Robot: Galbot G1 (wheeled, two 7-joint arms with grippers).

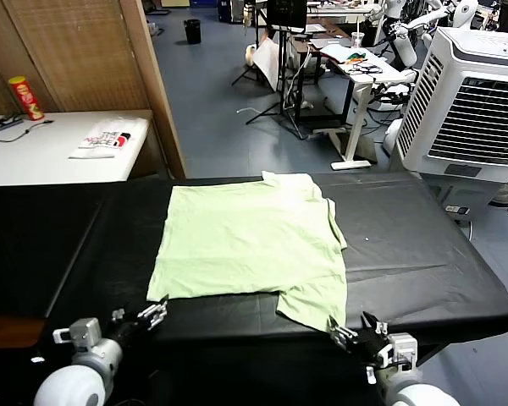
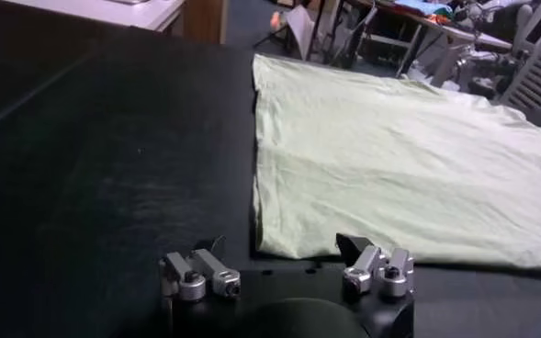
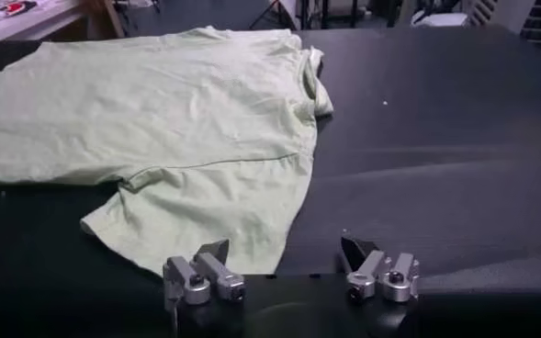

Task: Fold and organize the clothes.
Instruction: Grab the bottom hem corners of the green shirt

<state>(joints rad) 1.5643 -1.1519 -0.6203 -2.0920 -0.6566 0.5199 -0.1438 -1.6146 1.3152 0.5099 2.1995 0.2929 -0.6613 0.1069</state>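
Black table holds the shirt; left gripper at 7 o'clock and right gripper at 5, both released, might bunch the cloth.

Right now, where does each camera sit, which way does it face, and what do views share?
Head view: high, looking down at the T-shirt on the black table; both grippers, left, right.
Left wrist view: low behind open fingers, facing the shirt's corner.
Right wrist view: low behind open fingers, facing its sleeve.
All share the T-shirt.
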